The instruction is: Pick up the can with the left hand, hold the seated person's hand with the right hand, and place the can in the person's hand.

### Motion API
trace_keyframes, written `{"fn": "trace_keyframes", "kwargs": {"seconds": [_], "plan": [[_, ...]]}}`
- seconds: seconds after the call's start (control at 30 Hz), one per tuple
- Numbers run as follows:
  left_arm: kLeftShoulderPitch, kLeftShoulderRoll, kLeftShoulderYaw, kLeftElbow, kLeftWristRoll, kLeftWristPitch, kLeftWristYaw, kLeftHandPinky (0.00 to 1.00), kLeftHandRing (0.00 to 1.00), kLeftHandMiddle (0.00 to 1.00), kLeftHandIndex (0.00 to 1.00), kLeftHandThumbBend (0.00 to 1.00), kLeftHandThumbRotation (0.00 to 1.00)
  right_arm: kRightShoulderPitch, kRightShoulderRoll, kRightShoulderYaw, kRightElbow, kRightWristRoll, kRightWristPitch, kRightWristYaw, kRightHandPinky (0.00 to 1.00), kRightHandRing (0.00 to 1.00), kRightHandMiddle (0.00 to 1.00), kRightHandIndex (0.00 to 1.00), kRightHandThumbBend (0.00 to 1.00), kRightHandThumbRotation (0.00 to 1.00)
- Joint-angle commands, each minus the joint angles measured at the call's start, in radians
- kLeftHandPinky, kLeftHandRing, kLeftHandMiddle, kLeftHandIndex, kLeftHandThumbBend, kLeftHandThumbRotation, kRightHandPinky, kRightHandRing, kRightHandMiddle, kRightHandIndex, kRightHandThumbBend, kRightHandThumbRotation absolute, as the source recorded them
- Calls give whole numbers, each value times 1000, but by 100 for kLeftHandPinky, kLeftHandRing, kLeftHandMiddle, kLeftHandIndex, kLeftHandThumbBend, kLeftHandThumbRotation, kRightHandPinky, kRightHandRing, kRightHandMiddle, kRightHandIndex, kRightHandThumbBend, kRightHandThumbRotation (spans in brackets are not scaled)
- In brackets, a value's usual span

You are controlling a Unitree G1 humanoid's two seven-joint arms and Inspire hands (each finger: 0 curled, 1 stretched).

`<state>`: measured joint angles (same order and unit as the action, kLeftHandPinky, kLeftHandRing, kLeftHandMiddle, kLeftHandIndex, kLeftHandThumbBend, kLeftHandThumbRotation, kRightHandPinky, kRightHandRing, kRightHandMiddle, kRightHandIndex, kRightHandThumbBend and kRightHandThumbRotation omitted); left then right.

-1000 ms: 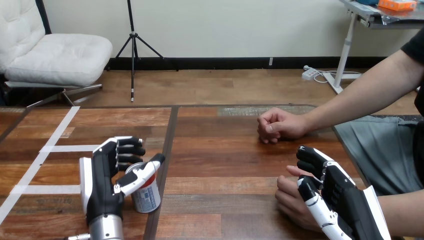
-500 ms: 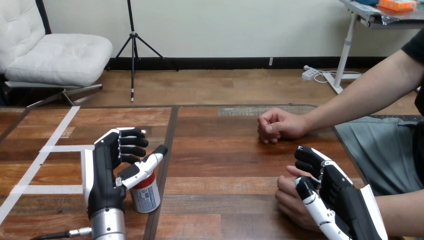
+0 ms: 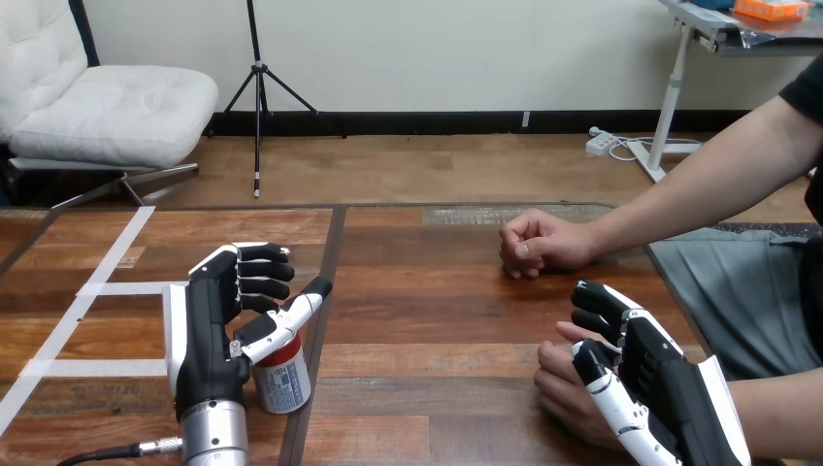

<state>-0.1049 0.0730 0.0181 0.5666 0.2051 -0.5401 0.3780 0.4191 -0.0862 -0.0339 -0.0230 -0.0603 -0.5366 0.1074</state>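
A small can (image 3: 285, 380) with a red band stands upright on the wooden table (image 3: 437, 311), lower left. My left hand (image 3: 209, 325) is beside it on its left and a little above. Its bent fingers (image 3: 264, 277) reach past the can's far side without closing on it, and its thumb (image 3: 291, 318) stretches over the can's top. At the lower right the person's hand (image 3: 563, 388) rests on the table. My right hand (image 3: 655, 383) hovers above it, thumb (image 3: 602, 383) and fingers (image 3: 597, 311) bent but not holding it.
The person's other hand (image 3: 539, 243) rests as a fist on the table at the upper right, its forearm running to the right edge. White tape lines (image 3: 107, 288) mark the table's left part. A dark seam (image 3: 325, 291) runs down the table just right of the can.
My left hand has shifted a little up and forward while the can has stayed in place. The right hand and the person's hands have hardly moved.
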Motion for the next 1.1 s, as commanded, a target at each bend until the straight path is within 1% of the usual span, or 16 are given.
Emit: {"fn": "trace_keyframes", "kwargs": {"seconds": [0.0, 0.13, 0.27, 0.3, 0.37, 0.4, 0.43, 0.57, 0.77, 0.87, 0.97, 1.07], "plan": [[-40, 6, 6, -56, 5, -3, -6, 39, 47, 51, 51, 70, 0, -56, -2, 3, -7, -7, -29, -13, 77, 84, 86, 83, 55, 65], [-35, 9, 4, -53, 10, -4, -7, 40, 47, 51, 51, 70, 0, -54, -1, 4, -9, -4, -29, -14, 77, 84, 86, 83, 55, 65], [-29, 10, 2, -47, 3, -12, -19, 41, 48, 52, 52, 70, 0, -53, -2, 4, -9, -12, -34, -19, 76, 84, 86, 83, 55, 65], [-25, 11, 1, -48, 5, -7, -22, 41, 48, 52, 52, 70, 0, -50, -2, 4, -12, -16, -31, -22, 76, 84, 86, 83, 55, 66], [-17, 14, -3, -53, 11, 6, -30, 42, 49, 53, 53, 71, 0, -46, -1, 5, -16, -19, -28, -24, 76, 84, 86, 83, 55, 66], [-13, 16, -5, -55, 15, 11, -33, 45, 51, 55, 55, 73, 0, -45, -1, 5, -17, -18, -28, -24, 76, 84, 86, 83, 56, 66], [-11, 18, -6, -57, 17, 15, -35, 46, 52, 56, 56, 73, 0, -45, -1, 6, -17, -17, -29, -24, 76, 84, 86, 83, 56, 66], [0, 24, -9, -62, 36, 25, -35, 50, 55, 59, 59, 77, 0, -42, 2, 7, -16, -11, -29, -22, 77, 84, 86, 83, 56, 66], [22, 32, -8, -66, 65, 20, -23, 55, 62, 65, 64, 81, 0, -42, 1, 8, -12, 8, -35, -12, 79, 85, 86, 83, 56, 66], [34, 35, -4, -69, 87, 16, -5, 57, 64, 67, 65, 82, 0, -43, -4, 4, -11, 9, -35, -10, 79, 85, 86, 83, 56, 65], [51, 39, -2, -90, 112, 29, 8, 58, 66, 68, 67, 83, 0, -45, -8, 2, -9, 16, -35, -6, 79, 85, 86, 83, 56, 65], [69, 50, -3, -117, 145, 62, 14, 60, 68, 69, 68, 82, 0, -48, -13, -2, -8, 21, -36, -1, 79, 85, 86, 83, 56, 65]]}}
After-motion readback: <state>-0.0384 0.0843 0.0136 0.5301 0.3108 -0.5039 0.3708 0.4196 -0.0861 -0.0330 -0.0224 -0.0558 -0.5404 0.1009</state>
